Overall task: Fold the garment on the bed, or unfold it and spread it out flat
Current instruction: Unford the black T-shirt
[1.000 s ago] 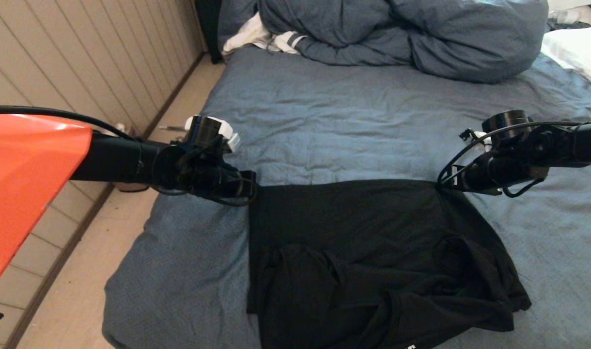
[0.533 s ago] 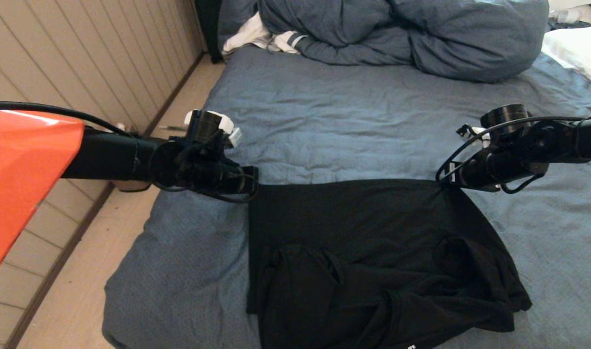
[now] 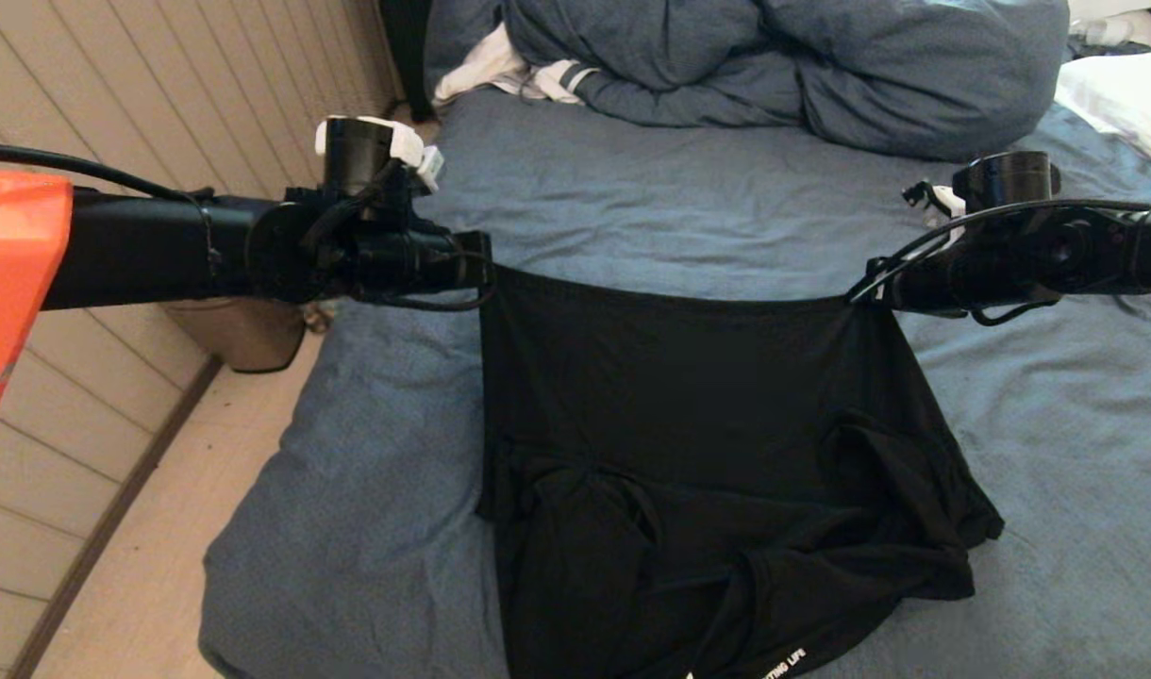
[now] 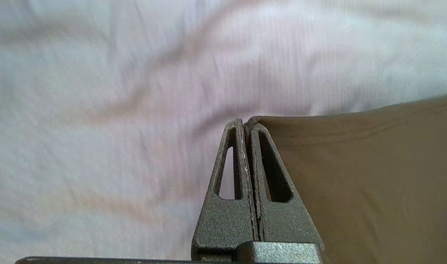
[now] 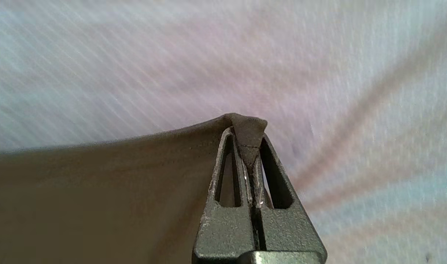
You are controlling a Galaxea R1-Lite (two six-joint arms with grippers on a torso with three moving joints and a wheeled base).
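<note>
**A:** Look at the left end effector (image 3: 481, 273): its two fingers are pressed tight together on one corner of the garment (image 3: 689, 405). The wrist camera shows the black edge squeezed right at the fingertips (image 4: 250, 126).

**B:** Same on the other side. The right end effector (image 3: 859, 300) is clamped on the opposite corner, with a little peak of cloth poking out past its tips. Between the two, the garment's far edge hangs in a shallow sag.

**A:** So it's soft and light, I'd say. Thin fabric, no stiffness at all; it drapes wherever nothing holds it.

**B:** And the rest of the garment? The half nearer the robot lies bunched on the bed (image 3: 632, 207), sleeves crumpled, with white lettering (image 3: 785, 668) showing at the garment's near end.

**A:** That's why the corners look like the right place to hold. Grab the middle and it would just fold in on itself.

**B:** A pinch that small could slip, I reckon, if the bunched part drags on the sheet.

**A:** Beyond the garment, at the head end of the bed, there's the heaped duvet (image 3: 783, 66), with a pillow (image 3: 1127, 99) beside it.
</note>
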